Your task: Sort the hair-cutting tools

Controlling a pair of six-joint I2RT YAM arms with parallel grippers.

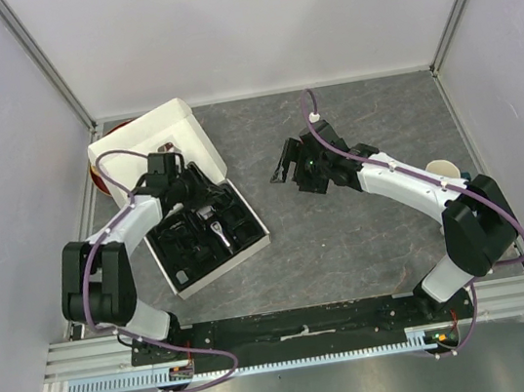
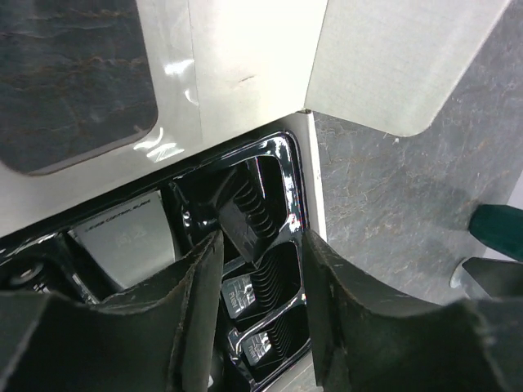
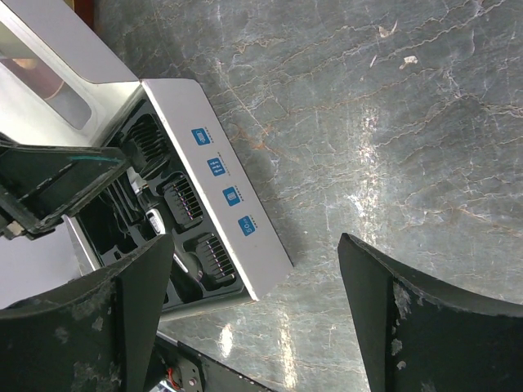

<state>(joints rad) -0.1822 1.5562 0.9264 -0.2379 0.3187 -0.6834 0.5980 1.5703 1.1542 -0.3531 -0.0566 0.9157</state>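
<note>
Left gripper point(image 2: 260, 282), over the black tray of the white cardboard box point(image 1: 173, 125): jaws stand partly apart and clamp nothing that the wrist view shows. Directly ahead of the fingertips point(image 2: 200, 286), in line with the gap between them, a small black plastic comb guard point(image 2: 243, 214) lies tilted in the corner compartment nearest the box's raised lid. Its row of teeth runs obliquely, roughly along the reach of the fingers and not across them. Whether it touches either finger cannot be told; it appears just clear of both.

Two further black comb guards point(image 2: 263, 292) sit level in the compartments below it, between the fingers in this view. The slim black electric clipper with silver blade head point(image 1: 218, 228) lies in the tray's middle channel, towards the arm bases from the left gripper.

Right gripper point(image 1: 289, 164): jaws wide apart, empty, above bare grey table, well apart from the box on its right side. The left arm is judged much the nearer for any move on the tilted guard.
</note>
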